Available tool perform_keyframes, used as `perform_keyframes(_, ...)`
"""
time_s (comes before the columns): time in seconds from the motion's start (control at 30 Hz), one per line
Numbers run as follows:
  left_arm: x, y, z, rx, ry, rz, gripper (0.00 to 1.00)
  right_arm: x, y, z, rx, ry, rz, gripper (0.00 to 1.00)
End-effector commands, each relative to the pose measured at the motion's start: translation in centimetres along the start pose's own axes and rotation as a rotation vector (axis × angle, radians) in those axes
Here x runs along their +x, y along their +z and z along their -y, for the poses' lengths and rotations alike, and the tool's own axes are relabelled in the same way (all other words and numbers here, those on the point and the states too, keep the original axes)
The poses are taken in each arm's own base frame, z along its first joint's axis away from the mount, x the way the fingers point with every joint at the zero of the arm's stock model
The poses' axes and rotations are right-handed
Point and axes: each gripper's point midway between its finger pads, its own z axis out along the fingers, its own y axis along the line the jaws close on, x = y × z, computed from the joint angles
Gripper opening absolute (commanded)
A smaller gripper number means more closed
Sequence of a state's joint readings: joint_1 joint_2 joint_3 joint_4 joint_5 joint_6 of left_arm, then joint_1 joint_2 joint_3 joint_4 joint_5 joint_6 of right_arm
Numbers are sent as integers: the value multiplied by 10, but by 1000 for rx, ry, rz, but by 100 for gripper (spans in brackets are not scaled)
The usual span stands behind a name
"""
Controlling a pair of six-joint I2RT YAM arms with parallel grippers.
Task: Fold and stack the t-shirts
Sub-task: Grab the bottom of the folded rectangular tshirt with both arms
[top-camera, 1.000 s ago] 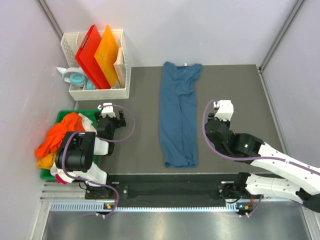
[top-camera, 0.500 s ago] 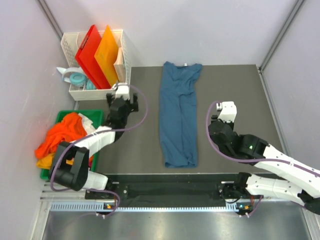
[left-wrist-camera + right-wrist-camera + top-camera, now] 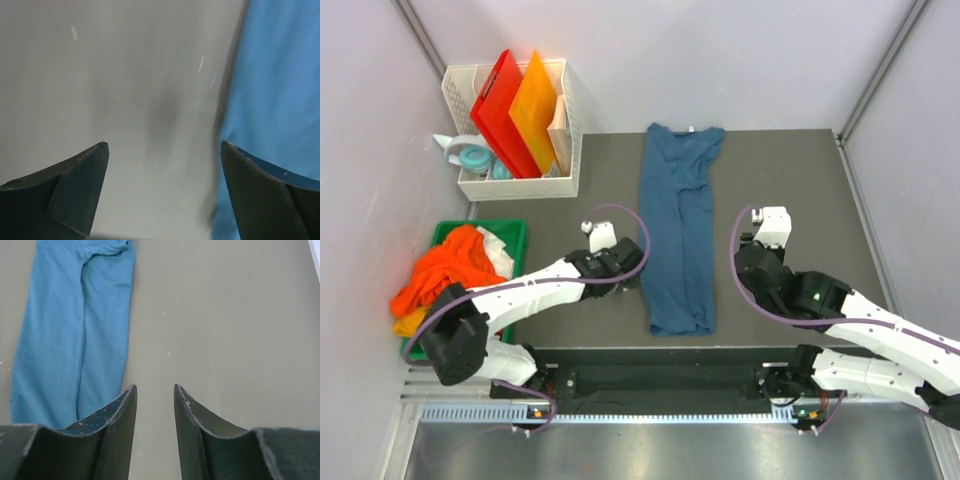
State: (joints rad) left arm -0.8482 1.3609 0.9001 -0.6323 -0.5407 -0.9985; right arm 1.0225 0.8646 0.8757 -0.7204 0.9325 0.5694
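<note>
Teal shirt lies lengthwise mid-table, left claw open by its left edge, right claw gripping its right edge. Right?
No. The right claw grips nothing: the right wrist view shows bare table between its jaws, the teal shirt off to its left.

Top ext. cam is fixed high over the near edge, aimed down; the whole counter (image 3: 790, 200) is taken in from afar. L wrist cam is held v. close to the counter, at the edge of the teal t-shirt (image 3: 280, 90); pic is blurred. R wrist cam is set higher, faced along the counter. The teal t-shirt is shared by all 3 views.
</note>
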Motion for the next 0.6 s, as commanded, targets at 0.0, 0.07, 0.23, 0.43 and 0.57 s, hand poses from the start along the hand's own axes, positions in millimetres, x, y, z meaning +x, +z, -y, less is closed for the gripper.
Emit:
perform_keyframes(0.0,37,-9,12,11,74,-134,93,-12,-1,-1,-2,75,33,36)
perform_keyframes(0.07,49,-11,18,23,191,-144,94,-7,-2,1,5,83,14,36)
perform_keyframes(0.23,56,-44,45,242,195,-102,96,14,-2,3,0,92,-37,36)
perform_keyframes(0.43,68,-54,43,360,105,-123,91,28,-1,3,-13,96,-59,36)
perform_keyframes(0.57,72,-55,50,366,148,-132,84,30,0,-1,-24,86,-68,36)
